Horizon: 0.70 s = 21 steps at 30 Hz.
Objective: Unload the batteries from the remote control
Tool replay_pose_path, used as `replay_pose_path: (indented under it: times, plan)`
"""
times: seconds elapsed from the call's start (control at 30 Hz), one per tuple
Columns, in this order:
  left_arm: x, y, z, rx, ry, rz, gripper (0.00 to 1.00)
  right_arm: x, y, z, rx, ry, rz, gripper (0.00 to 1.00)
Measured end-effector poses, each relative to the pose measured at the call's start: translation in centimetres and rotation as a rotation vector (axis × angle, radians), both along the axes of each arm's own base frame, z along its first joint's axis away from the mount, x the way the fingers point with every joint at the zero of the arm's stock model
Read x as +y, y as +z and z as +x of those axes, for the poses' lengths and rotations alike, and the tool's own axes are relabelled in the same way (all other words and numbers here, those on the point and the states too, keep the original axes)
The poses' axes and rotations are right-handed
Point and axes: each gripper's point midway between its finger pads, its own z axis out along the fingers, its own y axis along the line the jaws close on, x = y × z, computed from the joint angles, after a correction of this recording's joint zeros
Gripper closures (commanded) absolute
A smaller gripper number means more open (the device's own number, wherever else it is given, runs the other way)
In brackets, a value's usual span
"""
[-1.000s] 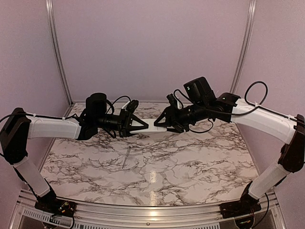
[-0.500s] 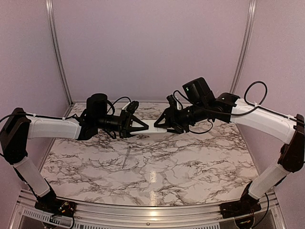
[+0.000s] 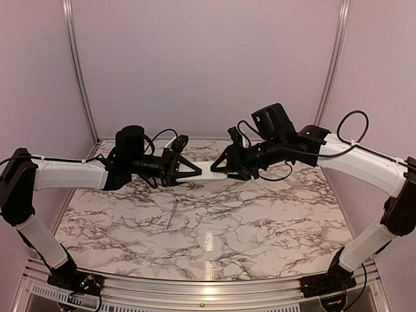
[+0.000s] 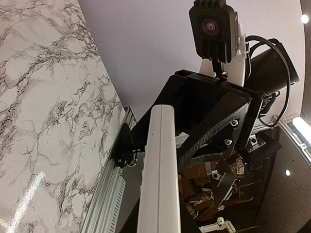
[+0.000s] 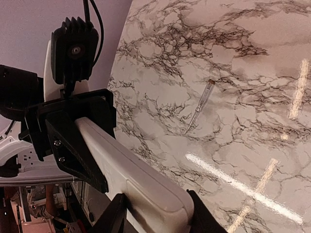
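One remote control (image 3: 209,171), each end between jaws

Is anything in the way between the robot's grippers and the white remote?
No, nothing visible is in the way. The left gripper is shut on one end of the remote control, holding it up in the air above the table. The right gripper sits around its other end.

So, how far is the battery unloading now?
Done: the remote control is off the table. In hand: the left gripper and right gripper hold its two ends in mid-air. Left: no batteries show anywhere outside it, so removing them seems yet to come. A thin rod lies on that table.
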Motion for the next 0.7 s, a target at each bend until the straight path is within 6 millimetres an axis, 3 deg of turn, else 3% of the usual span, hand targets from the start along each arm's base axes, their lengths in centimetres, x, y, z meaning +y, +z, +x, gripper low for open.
replay_pose_path:
  times: [0.3,0.7]
  plan:
    - [0.0,0.2,-0.1,-0.003,-0.002,-0.003,1.00,-0.1,0.4,-0.1,-0.004,0.003,0.008,0.78]
    - [0.0,1.3,-0.6,-0.022,-0.011,-0.026,1.00,-0.4,1.6,-1.0,-0.018,0.015,0.034,0.92]
